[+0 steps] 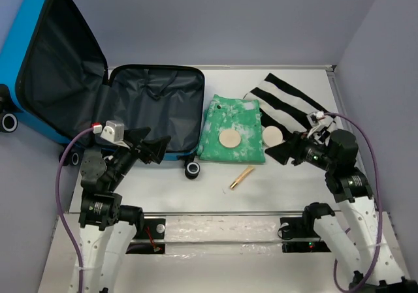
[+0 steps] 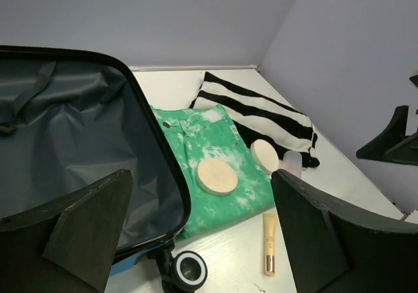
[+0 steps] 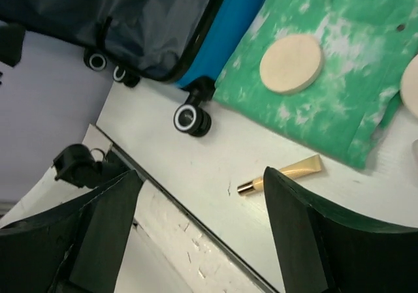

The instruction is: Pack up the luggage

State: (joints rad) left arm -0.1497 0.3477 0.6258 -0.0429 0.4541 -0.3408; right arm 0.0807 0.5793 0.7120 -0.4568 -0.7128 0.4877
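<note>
Luggage (image 1: 140, 107) is laid open at the left rear of the white worktop (image 1: 215, 198), with its lid raised toward the pale lilac wall (image 1: 228, 19). The left end effector (image 1: 151, 145) and right end effector (image 1: 286, 151) are both spread wide and empty. Only in the left wrist view is what may be a small clear pot (image 2: 292, 163) seen beside the striped cloth (image 2: 261, 110).

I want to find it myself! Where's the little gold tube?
Start at the open blue suitcase. Right of it lies folded green cloth; the tube lies on the table just in front of it. It alone is thin and golden.
</note>
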